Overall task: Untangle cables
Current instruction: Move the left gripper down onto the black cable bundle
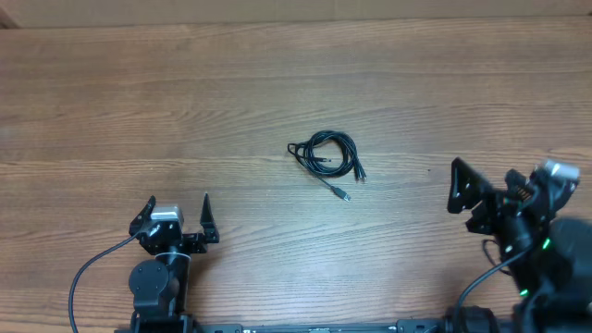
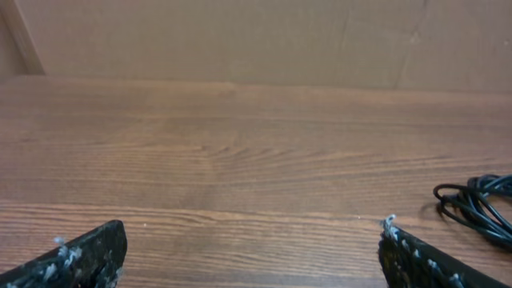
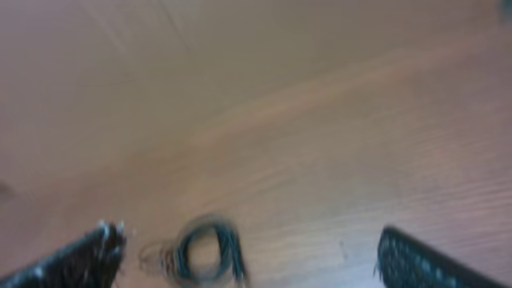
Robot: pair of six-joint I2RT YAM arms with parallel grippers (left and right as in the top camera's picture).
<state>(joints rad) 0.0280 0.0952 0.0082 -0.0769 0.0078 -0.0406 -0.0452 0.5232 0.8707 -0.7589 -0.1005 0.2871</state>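
The cables (image 1: 327, 156) are thin black cords coiled in one small bundle at the middle of the wooden table (image 1: 139, 92), with silver-tipped plug ends trailing toward the front right. My left gripper (image 1: 178, 211) is open and empty at the front left, well away from the bundle. Its wrist view shows the coil (image 2: 480, 204) at the far right edge, beyond the right finger. My right gripper (image 1: 472, 190) is open and empty at the right, raised and turned toward the coil. The right wrist view is blurred and shows the coil (image 3: 204, 250) low between the open fingers.
A thicker black wire (image 1: 92, 268) runs from the left arm's wrist to the front edge. A plain brown wall (image 2: 240, 40) stands at the table's far edge. The right arm's body (image 1: 546, 250) fills the front right corner.
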